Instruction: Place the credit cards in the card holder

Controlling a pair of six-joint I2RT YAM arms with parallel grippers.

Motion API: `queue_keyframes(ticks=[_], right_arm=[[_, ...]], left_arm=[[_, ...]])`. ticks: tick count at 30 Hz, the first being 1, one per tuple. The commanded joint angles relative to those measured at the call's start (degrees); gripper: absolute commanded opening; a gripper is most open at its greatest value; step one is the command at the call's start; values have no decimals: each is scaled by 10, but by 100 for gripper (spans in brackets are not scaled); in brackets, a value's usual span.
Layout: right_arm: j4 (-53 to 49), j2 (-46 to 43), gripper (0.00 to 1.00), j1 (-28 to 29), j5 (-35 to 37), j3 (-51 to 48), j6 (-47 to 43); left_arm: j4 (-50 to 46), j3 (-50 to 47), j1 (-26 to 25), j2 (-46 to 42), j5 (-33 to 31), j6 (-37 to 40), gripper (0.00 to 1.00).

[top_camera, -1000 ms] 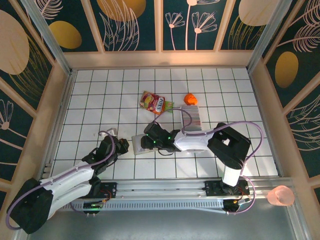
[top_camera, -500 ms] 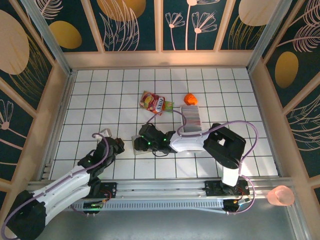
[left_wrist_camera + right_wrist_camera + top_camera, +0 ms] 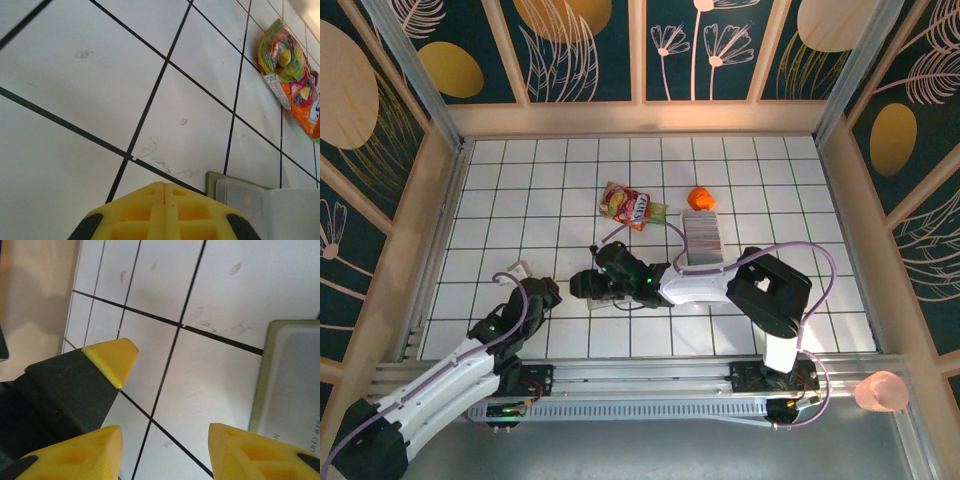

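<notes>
Top external shows the right end effector [image 3: 580,284], fingers apart and empty, just beside the card holder [image 3: 280,385], the credit cards [image 3: 702,232] well apart behind and the left end effector [image 3: 164,210] closed, so fetching a card probably comes next.

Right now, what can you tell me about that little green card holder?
The card holder lies flat on the white tiled table, pale inside up: an olive-green rim around a grey-white, plastic-looking face with small print at one edge. The open right hand hovers at its edge; whether they touch is unclear.
</notes>
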Motion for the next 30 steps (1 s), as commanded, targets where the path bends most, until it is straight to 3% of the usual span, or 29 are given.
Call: queue_keyframes(ticks=[1,6,10,13,19,30], right_arm=[[19,-51,49,10,2,8,-26],[-4,-133,49,11,46,-19,-67],[-86,-203,50,6,167,-61,-66],[-173,-207,51,-4,223,-77,-37],[-141,-163,52,-21,171,-128,3],[-152,-92,53,-25,174,-105,-6]], left_arm=[[-28,-7,1,-19,-24,-21,0],[-19,-7,2,-26,-23,-21,0],[-7,-4,1,-13,-11,-21,0],[18,-4,1,2,9,-14,0],[99,1,2,53,110,36,7],[132,1,1,109,133,51,11]])
